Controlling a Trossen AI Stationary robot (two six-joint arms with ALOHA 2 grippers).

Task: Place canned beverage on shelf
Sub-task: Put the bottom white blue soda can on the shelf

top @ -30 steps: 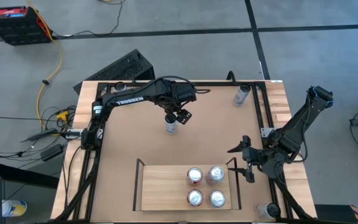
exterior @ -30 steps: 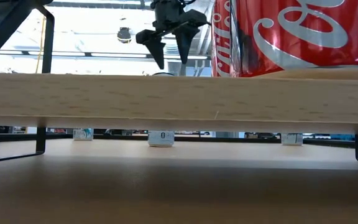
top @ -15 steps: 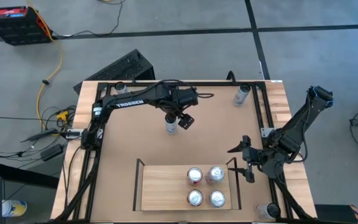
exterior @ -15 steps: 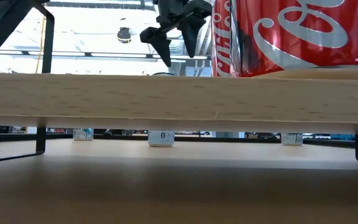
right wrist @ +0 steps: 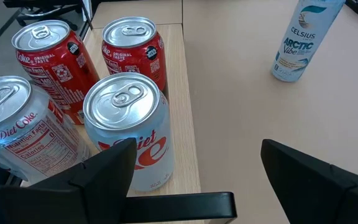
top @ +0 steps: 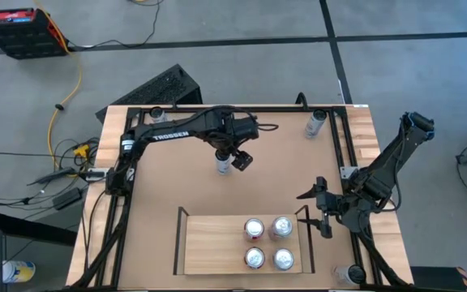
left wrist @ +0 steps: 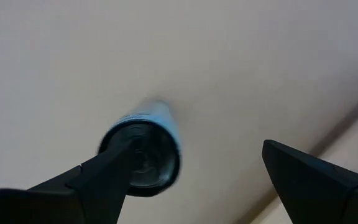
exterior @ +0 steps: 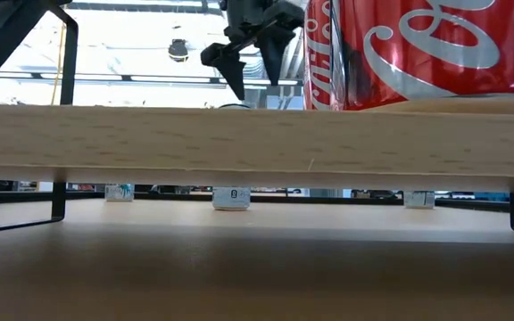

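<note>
A slim pale-blue Celsius can stands upright on the tabletop's middle; the right wrist view shows it too. My left gripper hovers open just above its top, fingers pointing steeply down; in the left wrist view one finger overlaps the can's rim. The pale wood shelf sits at the near edge and carries several cans on its right half. My right gripper waits open beside the shelf's right end rail.
Another slim can stands at the far right and one more at the near right corner. The shelf's left half is bare board. In the low view the shelf board hides the slim can's middle.
My left gripper has tipped slightly over the slim can, staying open. The can and the right arm have kept still.
</note>
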